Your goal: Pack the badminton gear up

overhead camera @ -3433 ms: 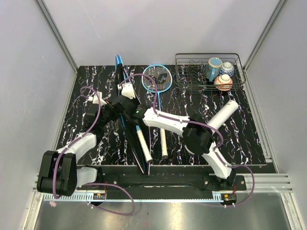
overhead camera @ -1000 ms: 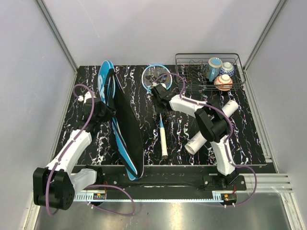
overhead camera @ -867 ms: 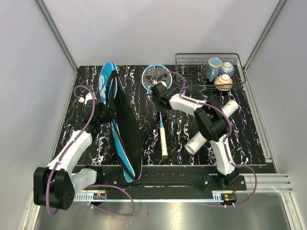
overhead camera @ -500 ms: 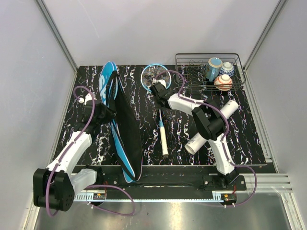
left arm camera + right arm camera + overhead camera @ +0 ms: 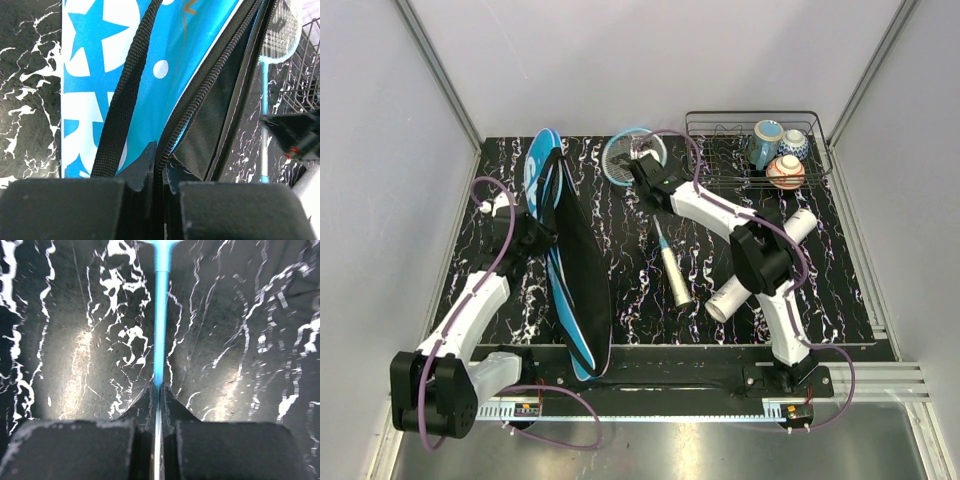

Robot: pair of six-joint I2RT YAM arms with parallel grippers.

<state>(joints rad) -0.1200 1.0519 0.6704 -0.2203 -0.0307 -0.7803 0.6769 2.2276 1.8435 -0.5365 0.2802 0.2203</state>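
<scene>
Right hand (image 5: 158, 386) clamps the racket (image 5: 161, 310) by its thin shaft, head just ahead, handle behind. Left hand (image 5: 159, 156) pinches the bag (image 5: 195, 50) at its zipper edge, holding the mouth open. This looks like the insertion step: next the racket should swing across to that mouth and slide in.

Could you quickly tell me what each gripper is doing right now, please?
Left gripper: closed on the zippered edge of the teal racket bag.
Right gripper: closed on the blue shaft of a racket.
</scene>
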